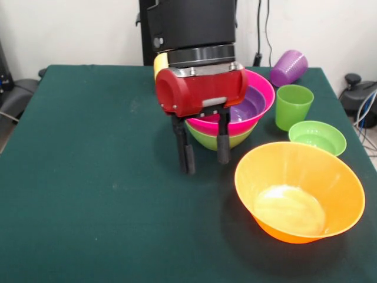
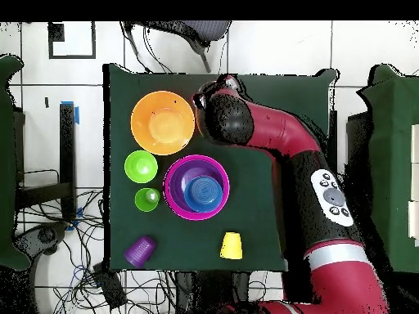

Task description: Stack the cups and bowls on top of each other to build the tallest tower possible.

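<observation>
The tower (image 1: 238,115) is a pink bowl nested in a green base bowl, with a purple bowl inside. The overhead view shows a blue bowl (image 2: 202,193) on top of the purple one in this stack (image 2: 176,187). My gripper (image 1: 205,154) is open and empty, its fingertips (image 1: 188,159) well above the table just in front of the tower, left of the large orange bowl (image 1: 300,188) (image 2: 163,123). A small light green bowl (image 1: 318,137) (image 2: 141,167) and an upright green cup (image 1: 293,106) (image 2: 147,199) stand to the right. The purple cup (image 1: 288,66) (image 2: 140,251) lies on its side. The yellow cup (image 1: 159,62) (image 2: 232,245) is mostly hidden behind the arm. No red bowl shows.
The green table (image 1: 88,177) has open room on its left half in the front view. My red arm (image 2: 278,135) reaches across the table's right side in the overhead view. Cables and chair bases lie on the floor around the table.
</observation>
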Robot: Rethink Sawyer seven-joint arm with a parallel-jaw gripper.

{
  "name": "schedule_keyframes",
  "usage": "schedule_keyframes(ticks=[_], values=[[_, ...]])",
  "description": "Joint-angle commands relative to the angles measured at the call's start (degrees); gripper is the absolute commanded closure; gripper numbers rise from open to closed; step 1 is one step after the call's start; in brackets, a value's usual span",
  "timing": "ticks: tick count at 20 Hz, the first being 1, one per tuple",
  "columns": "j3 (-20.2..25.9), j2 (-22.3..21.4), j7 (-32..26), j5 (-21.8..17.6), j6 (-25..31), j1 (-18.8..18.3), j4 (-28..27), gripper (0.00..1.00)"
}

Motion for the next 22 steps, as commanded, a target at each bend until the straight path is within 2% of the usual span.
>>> schedule_keyframes(ticks=[1, 8, 16, 22], values=[[-1.32, 2.09, 8.64, -4.19, -3.39, 0.48, 2.16, 0.0], [3.03, 3.57, 6.5, -3.69, -1.13, -1.98, 6.93, 0.0], [7.66, 4.4, 4.19, -3.06, 1.48, -5.26, 8.82, 0.0], [9.11, 6.88, 3.08, -3.02, 3.87, -6.02, 8.93, 0.0]])
